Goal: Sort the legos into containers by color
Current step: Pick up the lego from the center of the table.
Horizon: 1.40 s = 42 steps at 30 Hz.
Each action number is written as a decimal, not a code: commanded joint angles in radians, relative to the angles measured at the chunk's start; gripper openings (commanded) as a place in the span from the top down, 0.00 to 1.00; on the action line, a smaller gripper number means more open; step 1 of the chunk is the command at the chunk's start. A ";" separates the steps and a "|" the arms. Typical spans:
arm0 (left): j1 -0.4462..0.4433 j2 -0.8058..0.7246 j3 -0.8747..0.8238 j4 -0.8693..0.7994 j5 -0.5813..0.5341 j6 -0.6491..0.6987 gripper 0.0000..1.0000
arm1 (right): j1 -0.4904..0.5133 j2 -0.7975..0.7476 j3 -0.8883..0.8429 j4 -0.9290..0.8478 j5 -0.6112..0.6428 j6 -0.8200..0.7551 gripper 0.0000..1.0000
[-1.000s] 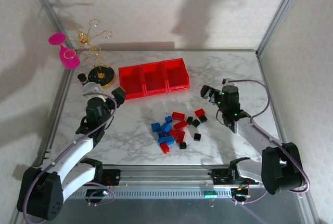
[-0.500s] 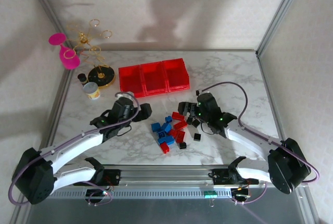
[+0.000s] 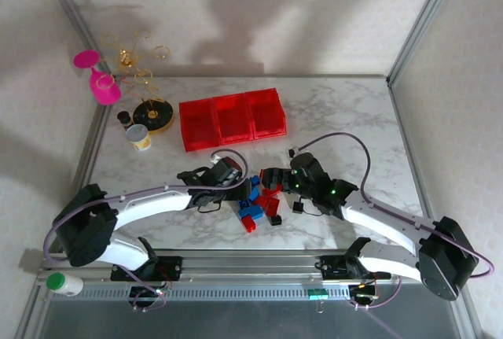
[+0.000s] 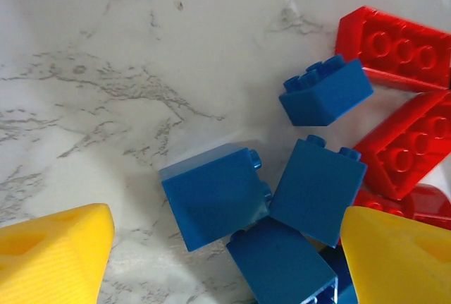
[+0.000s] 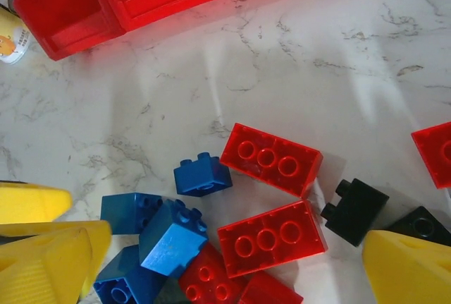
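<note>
Blue legos (image 4: 215,195) between the wide-apart left jaws, red legos (image 5: 271,237) between the wide-apart right jaws.

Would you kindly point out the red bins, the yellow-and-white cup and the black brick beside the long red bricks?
red bins (image 3: 233,119), top external view, middle bin's bare floor.
yellow-and-white cup (image 3: 140,137), top external view, its middle.
black brick (image 5: 354,210), right wrist view, its top face.

Red bins (image 5: 162,1) and cup (image 5: 8,39), cropped at right wrist view's edges.
</note>
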 commanded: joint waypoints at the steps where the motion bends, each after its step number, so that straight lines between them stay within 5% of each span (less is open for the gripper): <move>1: -0.012 0.051 0.047 -0.023 -0.042 -0.020 0.18 | 0.007 -0.035 -0.028 0.015 0.015 0.043 0.01; 12: -0.015 0.194 0.141 -0.060 -0.133 -0.053 0.27 | 0.006 -0.035 -0.025 0.010 0.014 0.033 0.01; 42: -0.022 0.179 0.077 -0.078 -0.108 -0.092 0.46 | 0.006 0.039 -0.008 0.038 0.012 0.031 0.01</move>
